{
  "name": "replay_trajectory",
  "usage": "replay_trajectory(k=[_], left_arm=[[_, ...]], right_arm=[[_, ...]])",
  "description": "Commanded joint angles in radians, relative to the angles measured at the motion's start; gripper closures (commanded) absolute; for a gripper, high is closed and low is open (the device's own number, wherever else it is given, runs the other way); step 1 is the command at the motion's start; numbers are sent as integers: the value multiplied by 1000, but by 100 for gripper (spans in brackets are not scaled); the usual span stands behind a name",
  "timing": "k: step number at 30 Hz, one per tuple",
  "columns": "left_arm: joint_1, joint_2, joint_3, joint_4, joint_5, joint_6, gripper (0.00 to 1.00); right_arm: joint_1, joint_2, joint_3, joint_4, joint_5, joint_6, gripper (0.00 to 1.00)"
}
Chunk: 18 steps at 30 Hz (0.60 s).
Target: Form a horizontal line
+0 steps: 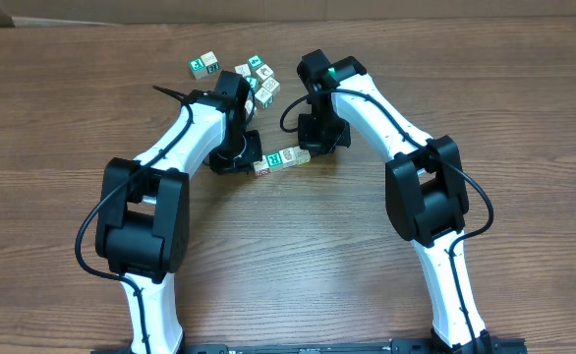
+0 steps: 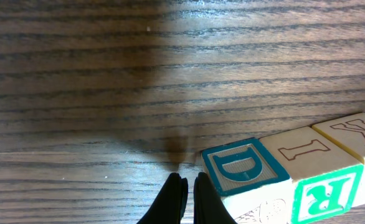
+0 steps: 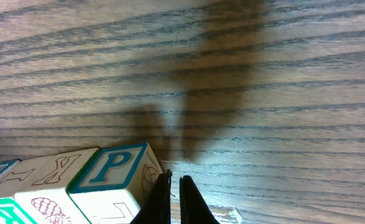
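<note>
The row of letter blocks [image 1: 280, 160] looks light, rigid and easily nudged; each is best pinched across flat sides. Both arms' fingers [image 2: 184, 198] [image 3: 173, 198] are narrowed, holding nothing.

Letters D [image 2: 241, 169], I [image 2: 302, 151], R [image 2: 324, 195], P [image 3: 112, 163] on blocks

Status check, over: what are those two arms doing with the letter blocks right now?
Left end effector shut, empty, beside D block. Right end effector shut, empty, beside P block. Short row formed; loose blocks behind, unplaced.
</note>
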Motion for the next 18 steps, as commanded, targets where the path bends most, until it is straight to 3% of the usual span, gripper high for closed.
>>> replay_trajectory(k=[1, 18], left_arm=[[-10, 0, -8, 1, -14, 6, 96], [-14, 0, -8, 12, -14, 7, 96]], right_arm=[[-2, 7, 10, 2, 15, 4, 96], [-2, 7, 10, -9, 11, 5, 96]])
